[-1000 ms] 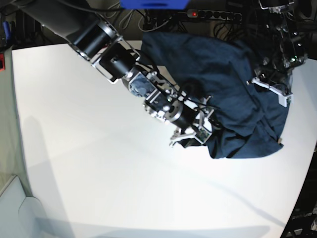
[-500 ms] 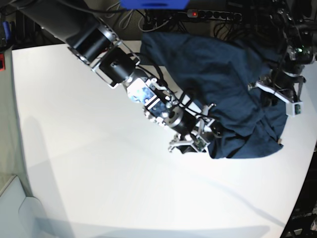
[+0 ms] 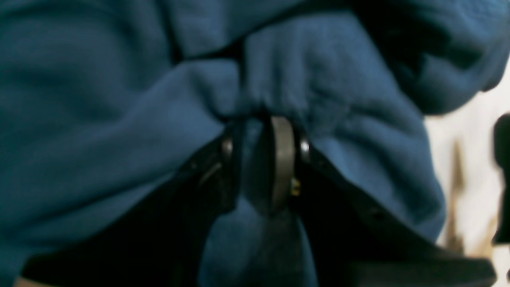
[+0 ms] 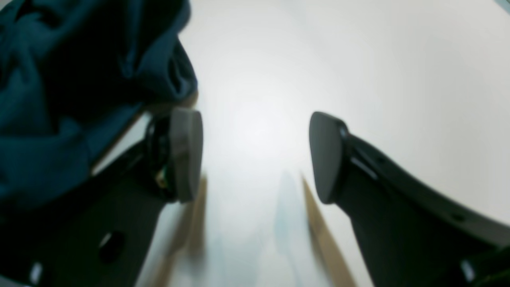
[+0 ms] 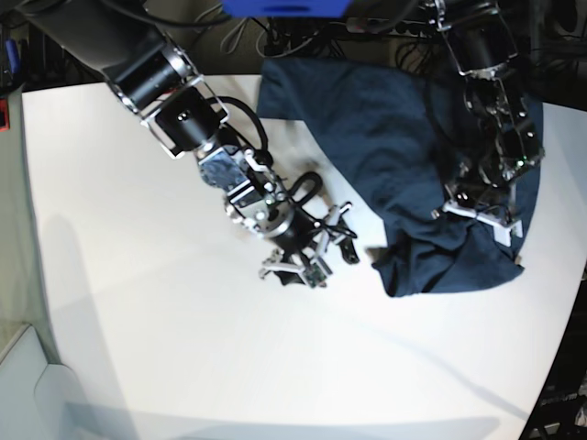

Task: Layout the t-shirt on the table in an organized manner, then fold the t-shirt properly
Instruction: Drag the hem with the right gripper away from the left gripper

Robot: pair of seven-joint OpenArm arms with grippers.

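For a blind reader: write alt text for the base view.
A crumpled dark navy-blue cloth t-shirt lies on a big white table. The left gripper is shut on its cloth; the right gripper hangs open beside it, holding nothing.

t-shirt (image 5: 404, 147): navy, crumpled, far right | table (image 5: 183, 367): white, matte

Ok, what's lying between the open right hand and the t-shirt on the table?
Nothing: in the base view only bare white table separates the right hand from the t-shirt. The right wrist view shows bare table between its fingers.
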